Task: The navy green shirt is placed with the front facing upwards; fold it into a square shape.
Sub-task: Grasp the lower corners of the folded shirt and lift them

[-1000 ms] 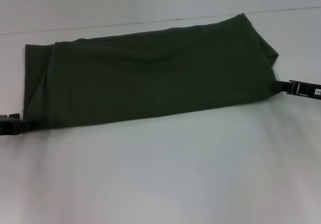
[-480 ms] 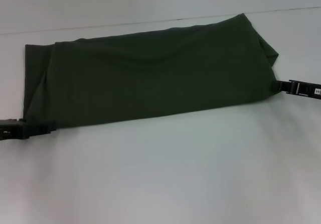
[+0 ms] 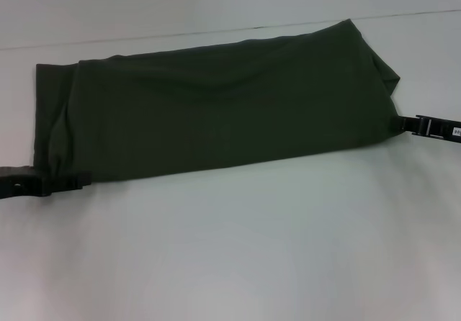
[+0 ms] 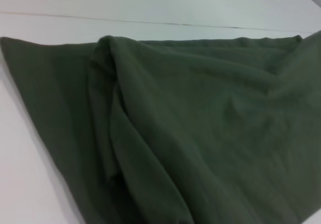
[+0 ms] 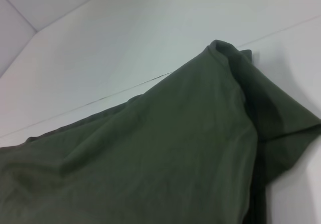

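white table (image 3: 230, 249) | thin seam along far edge | plain pale wall (image 3: 180, 1)

Dark green shirt (image 3: 216, 109) spread across table (image 3: 238, 249); left gripper (image 3: 75, 182) at near-left corner, right gripper (image 3: 403, 124) at right edge.

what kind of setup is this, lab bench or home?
Probably a lab or test bench: a plain white table with a seam, bearing only the shirt, with the left gripper and right gripper at its two ends.
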